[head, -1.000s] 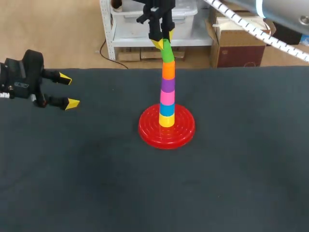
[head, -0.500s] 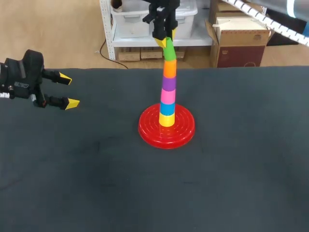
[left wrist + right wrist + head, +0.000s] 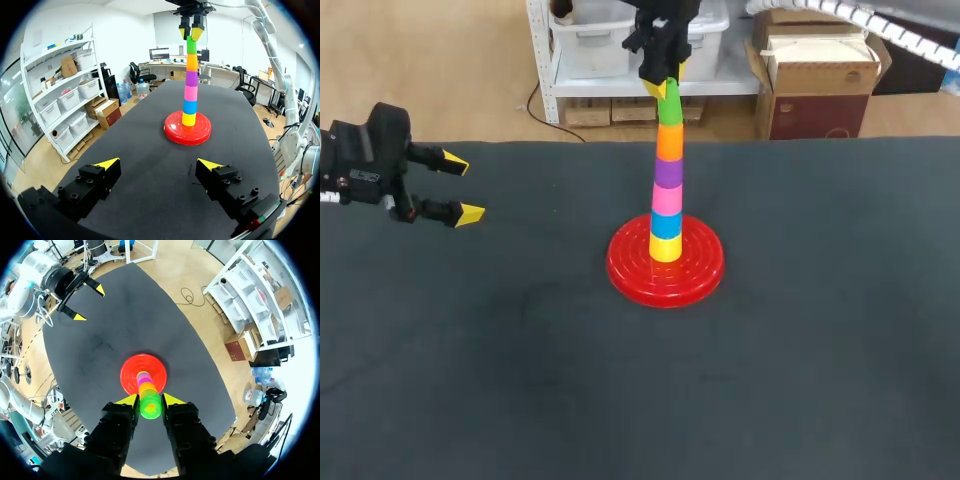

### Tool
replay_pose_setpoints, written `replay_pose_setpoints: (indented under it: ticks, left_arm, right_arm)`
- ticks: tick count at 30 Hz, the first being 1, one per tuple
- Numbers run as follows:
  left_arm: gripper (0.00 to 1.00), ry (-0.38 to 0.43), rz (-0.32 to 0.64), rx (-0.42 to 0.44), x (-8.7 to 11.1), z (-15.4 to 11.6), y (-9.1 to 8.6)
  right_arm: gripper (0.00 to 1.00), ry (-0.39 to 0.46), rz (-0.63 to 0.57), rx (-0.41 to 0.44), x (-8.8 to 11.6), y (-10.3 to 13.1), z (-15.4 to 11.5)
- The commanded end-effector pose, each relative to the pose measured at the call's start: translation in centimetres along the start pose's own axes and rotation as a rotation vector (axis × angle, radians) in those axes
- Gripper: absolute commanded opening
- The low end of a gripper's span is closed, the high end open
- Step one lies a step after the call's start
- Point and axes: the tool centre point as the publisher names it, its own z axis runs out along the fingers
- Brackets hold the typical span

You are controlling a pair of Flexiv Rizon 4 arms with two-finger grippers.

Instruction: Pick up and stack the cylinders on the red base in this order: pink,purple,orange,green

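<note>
Dark table [image 3: 470,380]; red base [image 3: 628,268] under cylinder stack [image 3: 667,195]; green cylinder [image 3: 669,108] topmost

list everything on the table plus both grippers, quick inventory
table: one, dark grey top, under everything
base: one, red, round, near the table's middle
yellow cylinder: one, bottom of the stack, on the base
blue cylinder: one, on the yellow
pink cylinder: one, on the blue
purple cylinder: one, on the pink
orange cylinder: one, on the purple
green cylinder: one, top of the stack, slightly tilted
left gripper: one, black with yellow tips, over the table's left edge, fingers open, empty
right gripper: one, black with yellow tips, above the stack, fingers on either side of the green cylinder's top
</note>
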Motion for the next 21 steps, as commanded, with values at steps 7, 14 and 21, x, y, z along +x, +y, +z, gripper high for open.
replay_pose_setpoints:
  ticks: [7, 14, 21]
  left_arm:
    - [1.0, -0.006, 0.003, -0.005, 0.2, 0.0, -0.1]
    - [1.0, -0.006, 0.003, -0.005, 0.2, 0.0, -0.1]
    - [1.0, -0.006, 0.003, -0.005, 0.2, 0.0, -0.1]
  right_arm:
    - [0.0, -0.103, 0.007, 0.008, 0.8, 0.2, 0.4]
    - [0.0, -0.102, 0.006, -0.034, 0.7, 0.3, 1.8]
    - [0.0, -0.104, 0.017, -0.064, 0.6, 0.1, 3.0]
